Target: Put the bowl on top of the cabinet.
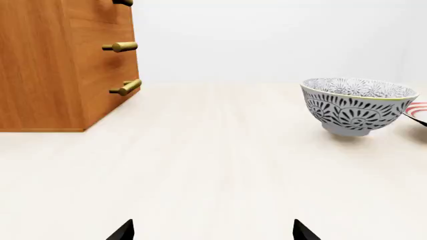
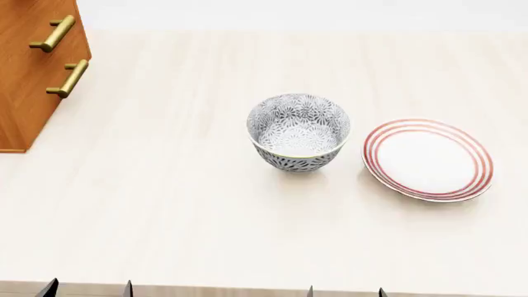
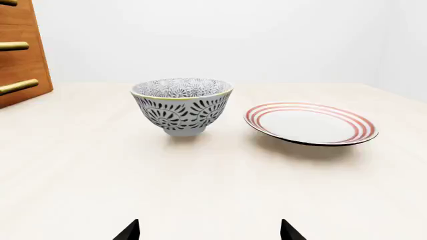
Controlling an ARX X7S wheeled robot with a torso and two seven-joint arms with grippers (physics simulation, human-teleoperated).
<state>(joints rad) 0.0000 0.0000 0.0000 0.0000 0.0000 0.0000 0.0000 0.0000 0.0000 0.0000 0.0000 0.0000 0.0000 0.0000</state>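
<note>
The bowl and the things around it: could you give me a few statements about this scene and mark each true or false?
1. The patterned bowl stands upright on the table. True.
2. The bowl sits on top of the wooden cabinet. False: it is on the table, well apart from the cabinet.
3. A red-ringed plate lies beside the bowl. True.
4. The right gripper holds the bowl. False: its fingertips are spread with nothing between them.
5. The bowl holds food. False: it is empty.

cabinet (image 2: 29,74): brown wood, smooth | handles (image 2: 54,33): shiny gold metal | bowl (image 2: 298,132): smooth, maybe china | plate (image 2: 427,159): smooth, glossy | table (image 2: 165,204): pale matt wood
</note>
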